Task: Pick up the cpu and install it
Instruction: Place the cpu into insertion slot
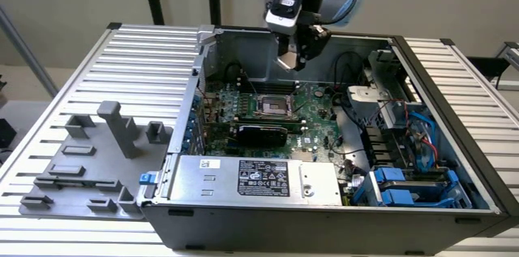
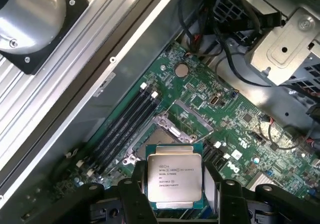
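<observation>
Now, working the arm from a remote desk, I am holding the cpu [image 2: 174,178] clamped by two opposite edges between the dark fingers [image 2: 134,193]. Its silver printed lid is facing the wrist camera and lying flat. Gripping by the edges is leaving the underside free, which I judge is the reason for taking it this way: no part of a finger is coming between the chip and its seat.

The chip is hanging in the air above the socket [image 2: 159,134], not touching it. The socket's metal frame is showing past one edge of the chip in the wrist view, so I am reading the two as not yet lined up, the chip still turned well out of line and off to one side. Black memory slots [image 2: 125,126] are running just beside the socket on the green motherboard [image 2: 235,119].

In the exterior view the gripper [image 1: 297,53] is hovering over the rear part of the open computer case [image 1: 454,81], pointing straight down, which suits a part that has to go in level. Dark cables [image 1: 349,65] are looping near that spot, and I judge them the nearest thing to snag. The grey power supply [image 1: 259,178] with its black label is lying along the case's near wall, well apart from the gripper. The case is resting on a slatted table [image 1: 146,50], with a grey fixture [image 1: 81,166] at the exterior view's left.
</observation>
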You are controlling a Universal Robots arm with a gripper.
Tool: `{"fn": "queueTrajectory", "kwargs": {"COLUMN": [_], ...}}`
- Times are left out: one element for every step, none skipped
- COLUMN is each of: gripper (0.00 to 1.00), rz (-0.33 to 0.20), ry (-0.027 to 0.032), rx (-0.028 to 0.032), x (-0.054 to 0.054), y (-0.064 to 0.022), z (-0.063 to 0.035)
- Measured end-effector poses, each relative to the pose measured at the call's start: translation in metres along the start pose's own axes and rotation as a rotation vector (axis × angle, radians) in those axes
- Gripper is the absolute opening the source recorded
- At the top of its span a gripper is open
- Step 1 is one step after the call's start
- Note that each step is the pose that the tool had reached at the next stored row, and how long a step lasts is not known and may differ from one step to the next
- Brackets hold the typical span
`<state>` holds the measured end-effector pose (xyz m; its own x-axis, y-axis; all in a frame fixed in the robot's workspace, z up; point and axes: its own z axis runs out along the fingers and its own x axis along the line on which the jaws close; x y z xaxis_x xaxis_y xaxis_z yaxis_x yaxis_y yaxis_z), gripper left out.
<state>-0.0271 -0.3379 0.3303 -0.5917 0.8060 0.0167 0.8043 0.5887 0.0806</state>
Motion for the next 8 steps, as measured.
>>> {"fn": "queueTrajectory", "kwargs": {"gripper": [0.55,0.55,0.55,0.55,0.55,0.55,0.55,0.55], "rz": [0.018,0.042,0.059,0.087,0.104,0.122,0.141,0.159], "ry": [-0.0015,-0.0034,-0.0049,-0.0071,-0.0084,-0.0099,-0.0114,-0.0128], "rx": [-0.0003,-0.0006,-0.0009,-0.0013,-0.0017,-0.0019,-0.0023,-0.0027], "x": [0.0000,0.0000,-0.0001,-0.0001,-0.0001,-0.0001,-0.0002,-0.0002], "y": [-0.0001,-0.0002,-0.0003,-0.0005,-0.0006,-0.0007,-0.0008,-0.0009], "z": [0.0011,0.0025,0.0037,0.0056,0.0069,0.0082,0.0096,0.0110]}}
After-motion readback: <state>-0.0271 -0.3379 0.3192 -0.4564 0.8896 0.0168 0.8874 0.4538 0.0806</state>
